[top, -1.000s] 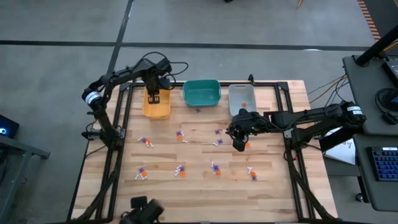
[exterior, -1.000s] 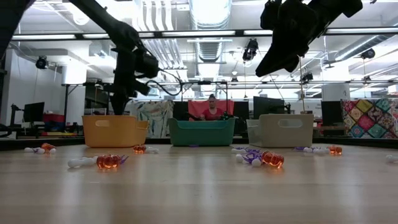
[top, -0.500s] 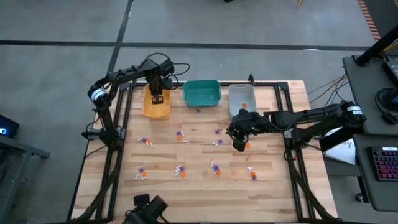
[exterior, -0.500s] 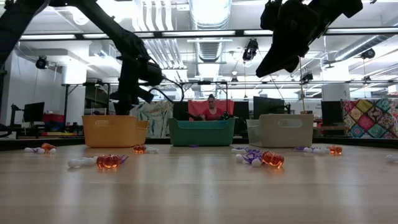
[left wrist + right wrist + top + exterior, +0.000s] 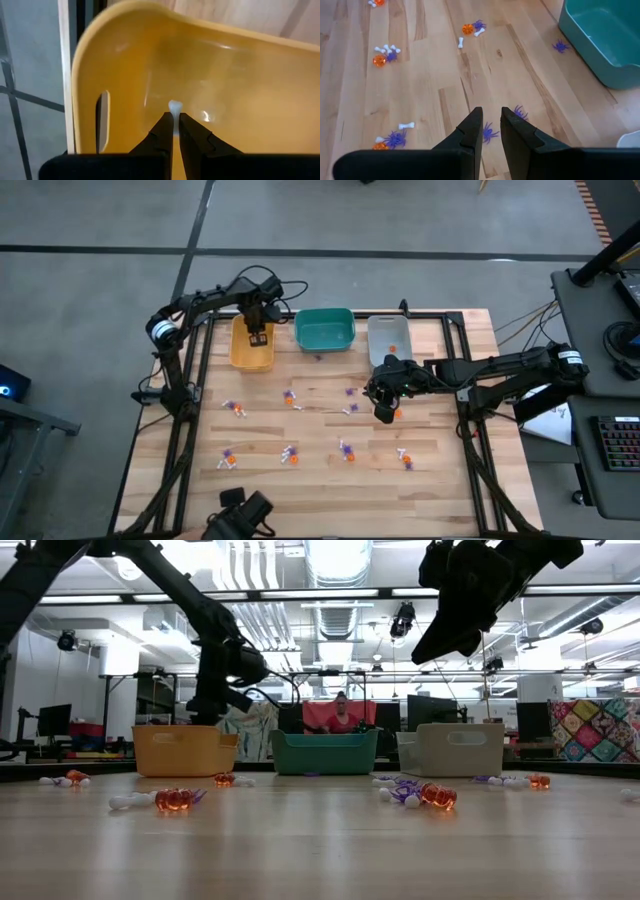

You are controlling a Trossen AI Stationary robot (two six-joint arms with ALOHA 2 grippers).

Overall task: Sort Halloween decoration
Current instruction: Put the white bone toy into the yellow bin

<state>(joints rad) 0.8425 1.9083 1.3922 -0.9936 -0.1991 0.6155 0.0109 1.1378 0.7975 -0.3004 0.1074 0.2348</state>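
The left claw (image 5: 175, 125) hangs inside the yellow bin (image 5: 252, 348) at the surface's eleven o'clock corner. Its fingers are pressed together on a tiny white trinket (image 5: 174, 106), which peeks out at the tips.

The right claw (image 5: 384, 412) hovers above the surface (image 5: 320, 490) toward three o'clock, fingers a narrow gap apart and holding nothing. Directly beneath it lies a purple spider (image 5: 488, 133), with a second one just beside.

Outward from there, the remaining Halloween decoration (image 5: 290, 455) sits in small mixed clusters of orange, purple and white across the middle and the six o'clock side. A teal bin (image 5: 324, 328) and a grey bin (image 5: 388, 336) stand at twelve o'clock.

Risk, as a judgement: the white piece is so slightly pinched that it may cling or flick out of the bin on release. The right claw's narrow gap could nudge the spider aside rather than straddle it.
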